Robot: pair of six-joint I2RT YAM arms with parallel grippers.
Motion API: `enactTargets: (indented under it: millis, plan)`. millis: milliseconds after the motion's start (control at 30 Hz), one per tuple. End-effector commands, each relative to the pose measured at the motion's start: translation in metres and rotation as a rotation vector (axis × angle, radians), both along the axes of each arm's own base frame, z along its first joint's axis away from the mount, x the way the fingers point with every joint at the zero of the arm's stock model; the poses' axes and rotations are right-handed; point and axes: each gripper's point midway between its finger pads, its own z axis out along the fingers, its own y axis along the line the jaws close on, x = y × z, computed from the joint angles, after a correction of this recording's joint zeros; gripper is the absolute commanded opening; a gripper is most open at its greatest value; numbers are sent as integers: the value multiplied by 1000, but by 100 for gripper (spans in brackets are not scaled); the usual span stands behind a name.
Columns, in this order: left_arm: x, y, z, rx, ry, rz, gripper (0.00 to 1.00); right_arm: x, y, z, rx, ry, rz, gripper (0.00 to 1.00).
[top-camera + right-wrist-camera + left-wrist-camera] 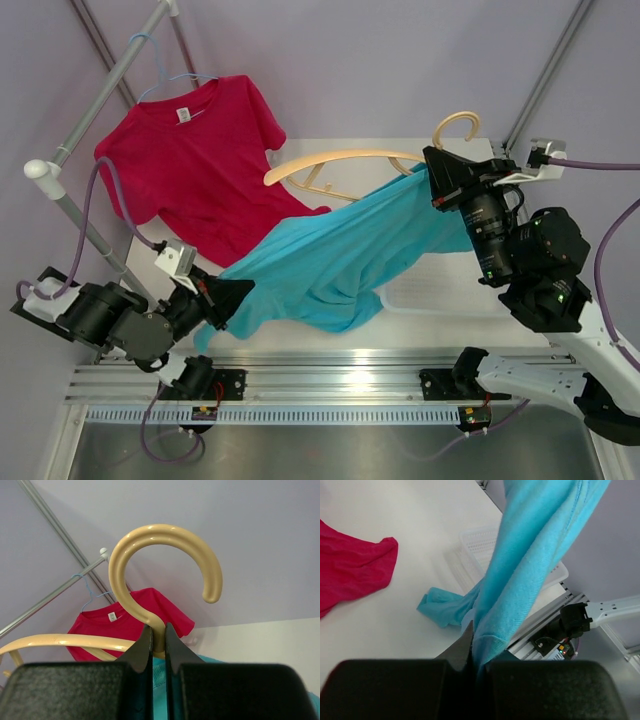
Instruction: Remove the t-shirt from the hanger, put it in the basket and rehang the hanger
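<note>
Above the white table (420, 335), the turquoise t-shirt (340, 255) stretches from the left gripper (238, 297), pinched on its edge, to the cream hanger (340, 158), whose neck the right gripper (432, 178) clamps.

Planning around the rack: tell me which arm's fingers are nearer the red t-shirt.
Left. The left fingers, shut on the turquoise t-shirt, sit close to the red t-shirt, by its hem; the right fingers, shut on the cream hanger, are farther off to its right.
</note>
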Motion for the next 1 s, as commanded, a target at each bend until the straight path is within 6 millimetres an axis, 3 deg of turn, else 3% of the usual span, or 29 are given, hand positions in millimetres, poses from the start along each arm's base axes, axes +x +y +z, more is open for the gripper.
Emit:
enactTargets:
  millis: [0, 267, 400, 567, 667, 733, 800, 900, 967]
  plan:
    - [8, -2, 4, 7, -59, 88, 0, -11, -16, 52, 143, -108, 7, 0]
    - [1, -25, -21, 61, -97, 140, 0, -30, 24, 76, 372, -128, 288, 0]
    - [-7, -42, -25, 129, -141, 136, 0, -47, 29, 98, 470, -147, 409, 0]
    - [-13, -60, -22, 181, -184, 141, 0, -54, 29, 106, 504, -146, 452, 0]
    - [-9, -69, -25, 210, -189, 179, 0, -58, 26, 107, 512, -145, 464, 0]
    - [10, -70, -38, 240, -79, 217, 0, -62, 20, 108, 511, -143, 463, 0]
    - [23, -69, -47, 256, -27, 255, 0, -62, 15, 96, 493, -94, 440, 0]
    - [53, -52, -49, 277, -20, 394, 0, -75, -23, 79, 508, -101, 377, 0]
    - [62, -44, -38, 281, -45, 440, 0, -77, -39, 65, 487, -86, 320, 0]
